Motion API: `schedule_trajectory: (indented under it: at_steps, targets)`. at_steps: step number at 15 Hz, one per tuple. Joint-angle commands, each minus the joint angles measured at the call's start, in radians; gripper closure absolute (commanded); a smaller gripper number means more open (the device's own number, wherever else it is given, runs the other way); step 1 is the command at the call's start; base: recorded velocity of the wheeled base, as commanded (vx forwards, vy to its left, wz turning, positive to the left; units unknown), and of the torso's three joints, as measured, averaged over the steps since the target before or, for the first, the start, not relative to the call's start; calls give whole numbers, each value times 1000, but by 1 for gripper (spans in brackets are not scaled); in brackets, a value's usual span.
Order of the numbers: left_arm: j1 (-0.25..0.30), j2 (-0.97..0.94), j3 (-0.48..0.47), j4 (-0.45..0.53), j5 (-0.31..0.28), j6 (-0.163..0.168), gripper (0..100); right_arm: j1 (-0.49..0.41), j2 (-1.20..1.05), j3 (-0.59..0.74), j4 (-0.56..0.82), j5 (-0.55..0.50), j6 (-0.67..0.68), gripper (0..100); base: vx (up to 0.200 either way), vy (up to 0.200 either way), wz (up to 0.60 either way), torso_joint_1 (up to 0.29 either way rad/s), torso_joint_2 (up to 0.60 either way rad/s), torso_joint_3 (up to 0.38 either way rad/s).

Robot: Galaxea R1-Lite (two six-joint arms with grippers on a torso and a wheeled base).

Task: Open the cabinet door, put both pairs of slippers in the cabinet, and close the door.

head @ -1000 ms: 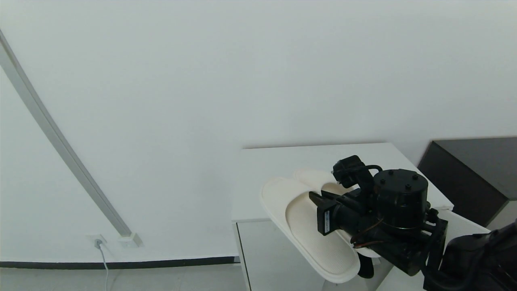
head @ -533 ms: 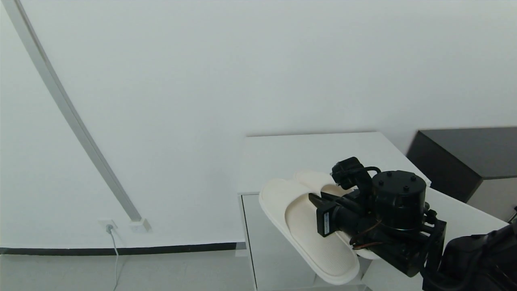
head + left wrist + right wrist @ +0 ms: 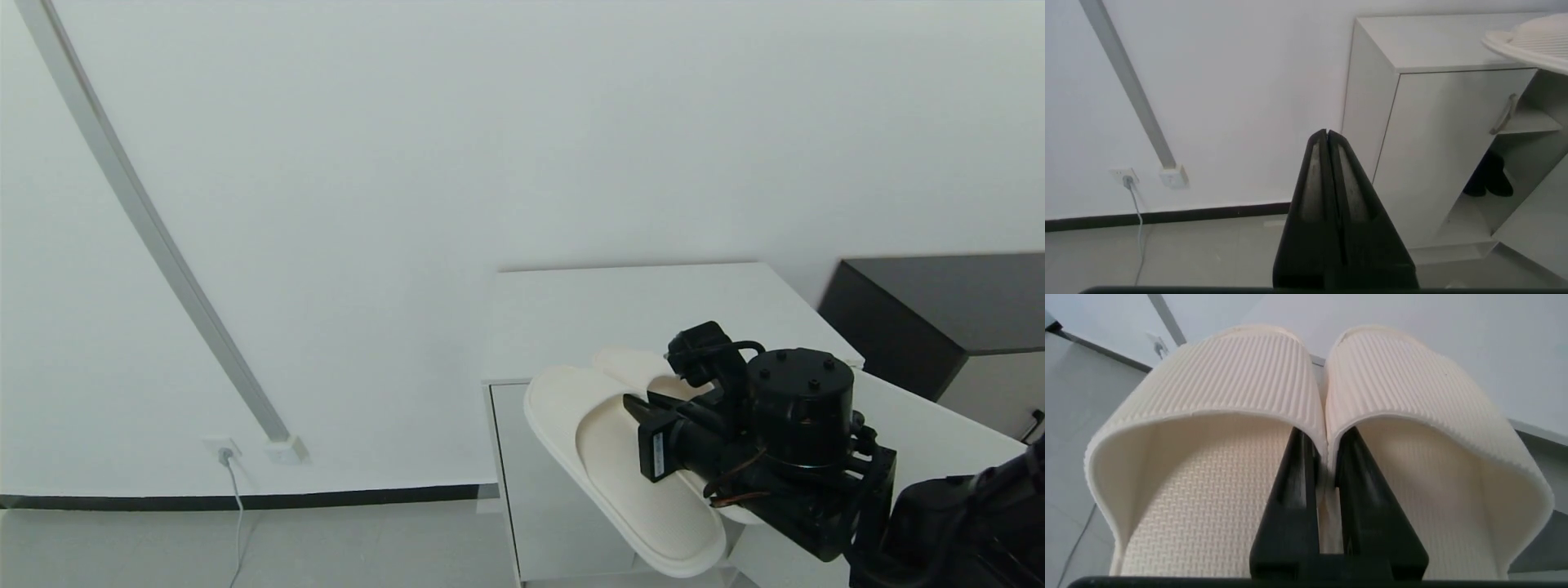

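The right gripper (image 3: 1328, 465) has its jaws almost shut, one black finger pushed into each of the pair of slippers (image 3: 629, 482), so that the two inner side walls of the uppers are pinched between them. The slippers are cream and soft-looking, with ribbed uppers, a fine woven pattern on the insoles and thin flat soles with rounded toes. They are carried side by side in the air, toes away from the wrist and heels hanging lower, in front of the upper front edge of the cabinet (image 3: 637, 306); whether they touch it cannot be told. The left gripper (image 3: 1328, 139) has its jaws pressed together on nothing; it hangs low and well apart from the cabinet, out in front of its closed side. The cabinet is a plain white box with smooth flat panels and square edges. One front panel is closed and bears a slim bar handle (image 3: 1504, 114). Beside it the compartment stands open, showing a shelf (image 3: 1529, 122) with something dark below it that cannot be made out. The cabinet top is flat and bare towards the wall (image 3: 522, 122). On that wall a grey conduit (image 3: 155, 237) slants down to a socket (image 3: 220, 447) with a cable (image 3: 237, 514) hanging to the floor (image 3: 245, 547), which lies open beside the cabinet. A dark unit (image 3: 939, 327) stands near on the other side.
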Motion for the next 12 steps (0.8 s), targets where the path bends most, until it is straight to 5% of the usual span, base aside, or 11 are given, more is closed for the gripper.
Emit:
schedule_trajectory:
  at_steps: [1,12]
  targets:
    - [1,1,0,0,0,1,100,0,6,-1,0,0,1,100,0,0,0,0,0,0]
    - [1,1,0,-2,0,1,100,2,7,10,-28,0,-19,100,0,-200,0,2,1,3]
